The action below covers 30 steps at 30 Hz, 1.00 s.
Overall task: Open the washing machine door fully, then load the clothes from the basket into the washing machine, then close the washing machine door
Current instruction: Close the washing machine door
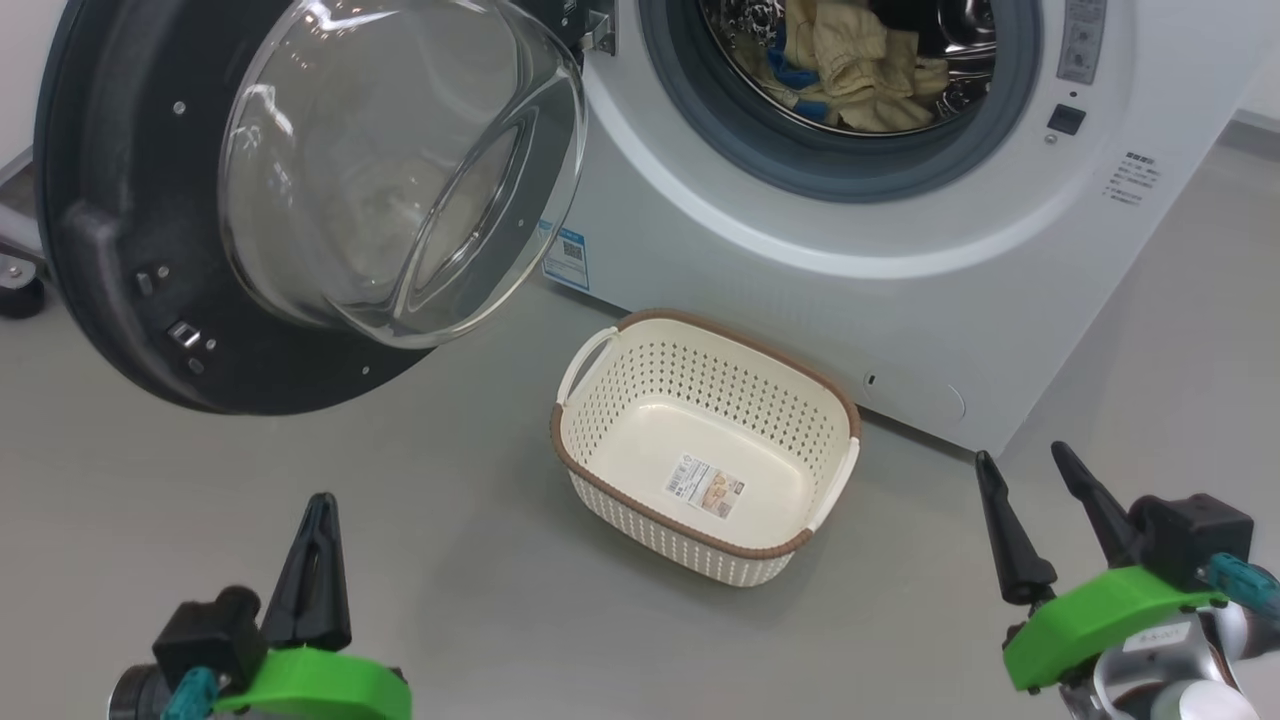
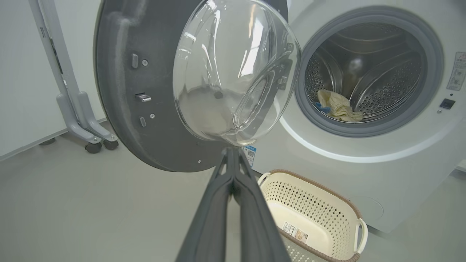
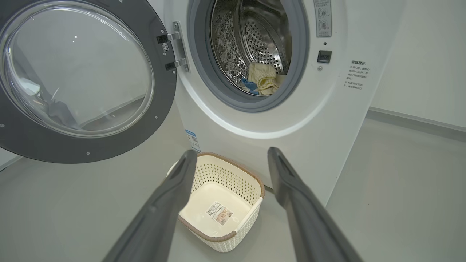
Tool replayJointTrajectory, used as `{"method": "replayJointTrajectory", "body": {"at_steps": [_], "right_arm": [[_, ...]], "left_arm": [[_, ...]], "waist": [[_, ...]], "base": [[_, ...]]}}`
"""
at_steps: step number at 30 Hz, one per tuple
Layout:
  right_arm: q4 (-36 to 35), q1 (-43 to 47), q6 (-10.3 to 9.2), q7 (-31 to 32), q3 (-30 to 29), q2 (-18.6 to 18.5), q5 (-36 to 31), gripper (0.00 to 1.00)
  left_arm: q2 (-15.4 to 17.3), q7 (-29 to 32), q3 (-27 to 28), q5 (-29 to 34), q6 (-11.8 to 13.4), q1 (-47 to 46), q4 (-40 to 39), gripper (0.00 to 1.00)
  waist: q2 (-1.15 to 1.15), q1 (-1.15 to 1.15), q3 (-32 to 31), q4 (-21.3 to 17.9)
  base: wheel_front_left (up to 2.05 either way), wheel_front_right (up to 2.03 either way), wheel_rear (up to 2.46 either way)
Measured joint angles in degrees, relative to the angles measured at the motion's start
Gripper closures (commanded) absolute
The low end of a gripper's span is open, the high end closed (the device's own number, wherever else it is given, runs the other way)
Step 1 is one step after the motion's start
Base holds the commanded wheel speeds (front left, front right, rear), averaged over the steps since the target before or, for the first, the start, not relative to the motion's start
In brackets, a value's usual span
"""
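The washing machine (image 1: pixel 850 250) stands with its door (image 1: pixel 300 190) swung wide to the left, glass bowl facing out. Cream-yellow clothes (image 1: pixel 860 70) with blue patches lie inside the steel drum, also seen as clothes (image 2: pixel 338 107) and clothes (image 3: pixel 264 78). The basket (image 1: pixel 705 445) sits on the floor before the machine with nothing in it but its base label. My left gripper (image 1: pixel 320 500) is shut at the lower left, holding nothing, well short of the door. My right gripper (image 1: pixel 1022 458) stands open at the lower right, right of the basket.
Grey floor (image 1: pixel 450 560) spreads around the basket. A grey wheeled stand (image 2: pixel 82 120) is beyond the door on the left. A white wall (image 3: pixel 418 62) runs to the right of the machine.
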Motion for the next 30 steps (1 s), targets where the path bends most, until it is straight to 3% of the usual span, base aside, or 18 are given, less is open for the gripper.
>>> {"method": "replayJointTrajectory", "body": {"at_steps": [5, 8, 17, 26, 30], "right_arm": [[-0.1, 0.1, 0.00, 0.0, -1.3, 0.0, 0.0, 0.00], [-0.3, 0.1, 0.00, 0.0, -1.5, 0.0, 0.0, 0.00], [-0.8, 0.2, 0.00, 0.2, -1.6, 0.0, 0.0, 0.00], [-1.1, 0.2, 0.00, 0.5, -1.6, 0.0, 0.1, 0.00], [-1.4, 0.2, 0.00, 0.9, -1.7, 0.0, 0.1, 0.00]], "left_arm": [[-2.3, -0.3, 2.4, -6.1, -4.3, 0.0, -3.0, 1.00], [-3.3, -0.3, 4.5, -12.1, -8.4, 0.0, -4.5, 1.00], [-3.3, 1.9, 12.8, -28.9, -15.9, -4.8, -9.4, 1.00], [-1.4, 6.8, 22.7, -46.6, -19.1, -12.0, -8.1, 1.00], [1.3, 9.8, 27.3, -54.0, -19.6, -15.9, -4.4, 1.00]], "waist": [[0.00, 0.00, -0.4, -0.1], [0.00, 0.00, -0.6, -0.4], [0.00, 0.00, -0.7, -1.0], [0.00, 0.00, -0.3, -2.5], [0.00, 0.00, 0.2, -3.4]], "base": [[0.00, 0.00, 0.00], [0.00, 0.00, 0.00], [0.00, 0.00, 0.00], [0.00, 0.00, 0.00], [0.00, 0.00, 0.00]]}}
